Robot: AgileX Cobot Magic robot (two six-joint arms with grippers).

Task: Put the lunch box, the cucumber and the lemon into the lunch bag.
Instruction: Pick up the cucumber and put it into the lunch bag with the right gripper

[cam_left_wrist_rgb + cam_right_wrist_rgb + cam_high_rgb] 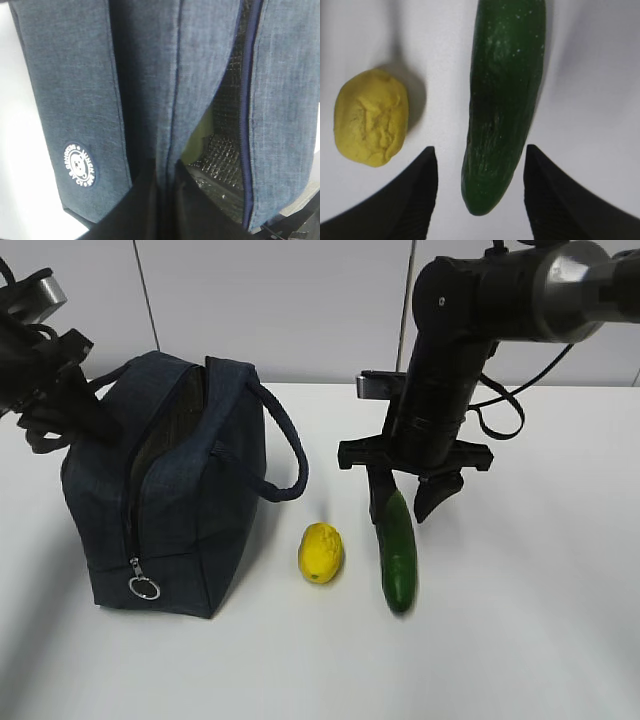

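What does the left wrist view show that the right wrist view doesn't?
Only the left wrist view: the lunch bag, its round white logo, the unzipped opening with silvery lining and something pale green inside. Only the right wrist view: the cucumber between the right gripper's open fingers, and the lemon beside it. Shared: only the white table.

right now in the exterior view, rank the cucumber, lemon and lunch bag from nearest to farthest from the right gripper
1. cucumber: its far end lies between the open fingers of the right gripper.
2. lemon: on the table just left of the cucumber.
3. lunch bag: farthest, at the left side, unzipped.
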